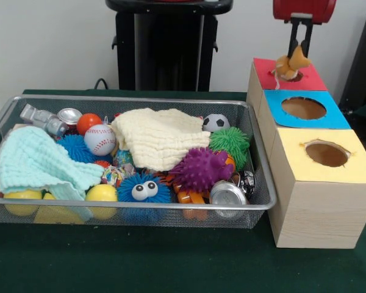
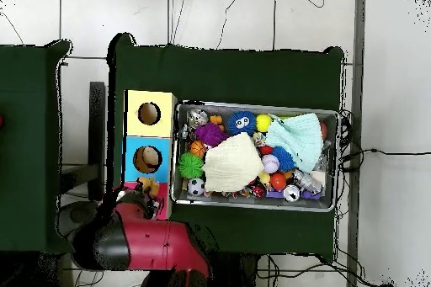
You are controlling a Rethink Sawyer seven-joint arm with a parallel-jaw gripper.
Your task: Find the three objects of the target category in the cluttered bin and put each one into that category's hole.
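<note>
Now the arm (image 1: 304, 9) hangs vertically over the red-topped box (image 1: 311, 78), end effector (image 1: 294, 58) clamped on a tan plush toy (image 1: 290, 65) held directly above that box's hole, beside the wire bin (image 1: 259, 183).

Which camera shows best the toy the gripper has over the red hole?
The front view: the orange toy hangs from the gripper just above the red box. Overhead, the toy is a small speck beside the arm.

I see the blue box hole (image 1: 303, 108) and yellow box hole (image 1: 327, 154) open from above. The red box hole (image 1: 291, 76) is blocked by an orange toy (image 1: 289, 65) in my gripper (image 1: 297, 52). The mesh bin (image 1: 171, 210) is packed; cream cloth (image 1: 158, 137) and mint cloth (image 1: 39, 162) cover items.
</note>
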